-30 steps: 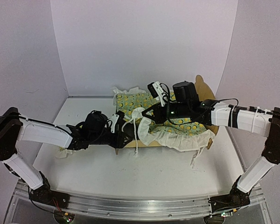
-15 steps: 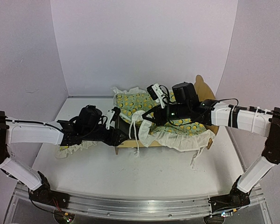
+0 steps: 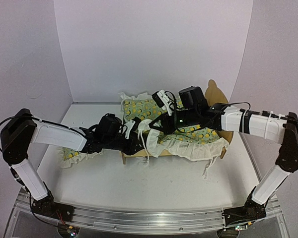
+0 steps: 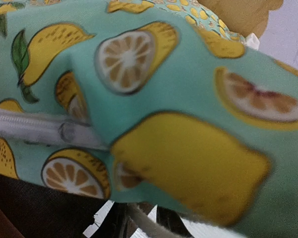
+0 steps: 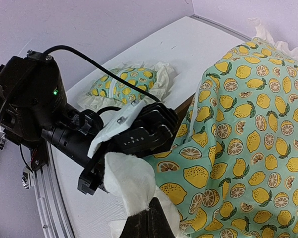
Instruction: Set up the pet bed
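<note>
The plywood pet bed (image 3: 216, 92) stands at the back right with its bear-ear headboard up; its foot rail (image 3: 139, 153) shows below the cloth. The lemon-print quilt (image 3: 193, 133) lies over it and shows in the right wrist view (image 5: 248, 124). My right gripper (image 3: 156, 124) is shut on the quilt's white ruffle (image 5: 131, 181) at the bed's foot end. My left gripper (image 3: 137, 139) reaches in at that end, its fingertips under the quilt edge (image 5: 156, 129). Quilt cloth (image 4: 149, 99) fills the left wrist view, so the jaws' state is hidden.
The small matching ruffled pillow (image 3: 73, 156) lies on the table left of the bed, beneath my left arm; it also shows in the right wrist view (image 5: 124, 84). White walls close the back and sides. The quilt's ruffle (image 3: 208, 151) hangs over the bed's near side.
My left arm drew back leftward half a second ago, then pushed forward again to the bed's foot end. My right gripper has barely moved, still holding the ruffle.
</note>
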`<move>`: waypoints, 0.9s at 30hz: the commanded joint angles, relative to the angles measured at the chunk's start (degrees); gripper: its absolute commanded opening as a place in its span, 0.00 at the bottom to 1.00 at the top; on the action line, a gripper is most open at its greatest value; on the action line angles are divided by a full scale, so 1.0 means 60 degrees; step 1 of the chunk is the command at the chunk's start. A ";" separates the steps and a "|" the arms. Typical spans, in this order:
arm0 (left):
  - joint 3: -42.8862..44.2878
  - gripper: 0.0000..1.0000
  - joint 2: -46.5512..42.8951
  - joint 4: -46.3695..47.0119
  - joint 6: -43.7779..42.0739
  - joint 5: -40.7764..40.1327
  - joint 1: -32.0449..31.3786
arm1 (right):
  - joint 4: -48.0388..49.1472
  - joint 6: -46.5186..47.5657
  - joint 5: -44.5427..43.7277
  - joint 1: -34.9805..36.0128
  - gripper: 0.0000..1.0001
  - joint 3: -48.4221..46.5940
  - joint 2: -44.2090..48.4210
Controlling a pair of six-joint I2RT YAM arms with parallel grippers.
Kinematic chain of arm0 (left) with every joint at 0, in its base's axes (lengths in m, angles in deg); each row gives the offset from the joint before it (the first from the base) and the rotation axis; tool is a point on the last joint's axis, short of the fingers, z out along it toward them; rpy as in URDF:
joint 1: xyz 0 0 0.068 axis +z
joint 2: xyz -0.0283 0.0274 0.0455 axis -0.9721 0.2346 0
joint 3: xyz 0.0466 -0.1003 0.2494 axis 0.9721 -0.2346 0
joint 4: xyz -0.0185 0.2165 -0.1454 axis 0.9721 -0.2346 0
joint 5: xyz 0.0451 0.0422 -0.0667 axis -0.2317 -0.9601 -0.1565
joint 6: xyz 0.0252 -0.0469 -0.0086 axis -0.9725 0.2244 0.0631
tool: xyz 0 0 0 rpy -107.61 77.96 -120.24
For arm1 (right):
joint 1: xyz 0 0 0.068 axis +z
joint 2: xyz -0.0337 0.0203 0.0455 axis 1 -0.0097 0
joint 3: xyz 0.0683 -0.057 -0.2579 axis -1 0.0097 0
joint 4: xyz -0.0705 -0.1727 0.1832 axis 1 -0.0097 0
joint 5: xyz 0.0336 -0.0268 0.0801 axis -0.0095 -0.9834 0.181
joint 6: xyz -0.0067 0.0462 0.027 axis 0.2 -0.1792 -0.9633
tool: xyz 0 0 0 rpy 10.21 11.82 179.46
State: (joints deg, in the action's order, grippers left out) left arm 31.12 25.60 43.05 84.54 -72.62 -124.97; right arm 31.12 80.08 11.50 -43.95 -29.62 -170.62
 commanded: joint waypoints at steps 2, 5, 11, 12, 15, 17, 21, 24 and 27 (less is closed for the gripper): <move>-0.0842 0.43 -0.1425 0.0503 0.0412 0.0552 0.0035 | -0.0506 0.0255 -0.0603 0.0198 0.00 -0.0594 -0.0405; -0.1340 0.58 -0.2745 -0.0403 0.0566 0.0264 0.0032 | -0.0795 0.0415 -0.0950 0.0353 0.00 -0.0687 -0.0638; -0.1165 0.85 -0.3900 -0.3276 0.1100 -0.0586 0.0067 | -0.2174 0.1221 -0.2068 0.0802 0.00 -0.1474 -0.1353; -0.1312 0.85 -0.4005 -0.3307 0.1354 -0.0794 0.0151 | -0.2391 0.1224 -0.2162 0.0821 0.00 -0.1641 -0.1508; -0.1591 0.83 -0.3884 -0.3193 0.1881 -0.0974 0.0339 | -0.2630 0.1692 -0.2261 0.0827 0.00 -0.2002 -0.1837; -0.1657 0.81 -0.3735 -0.2845 0.1962 -0.0831 0.0347 | -0.2845 0.1898 -0.2310 0.0826 0.00 -0.2289 -0.2091; -0.2488 0.81 -0.4093 -0.1258 0.2369 -0.0755 0.0351 | -0.3767 0.2497 -0.2536 0.0830 0.00 -0.3220 -0.2749; -0.2620 0.80 -0.4075 -0.1046 0.2358 -0.1032 0.0382 | -0.4515 0.2889 -0.1887 0.0875 0.15 -0.3859 -0.3173; -0.2581 0.77 -0.4076 -0.0853 0.2362 -0.1188 0.0398 | -0.4949 0.3055 -0.1725 0.0904 0.29 -0.4202 -0.3359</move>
State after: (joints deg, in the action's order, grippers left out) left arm 14.75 2.76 31.29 97.61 -77.65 -122.91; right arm 6.93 94.76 -1.24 -38.92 -50.30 -189.59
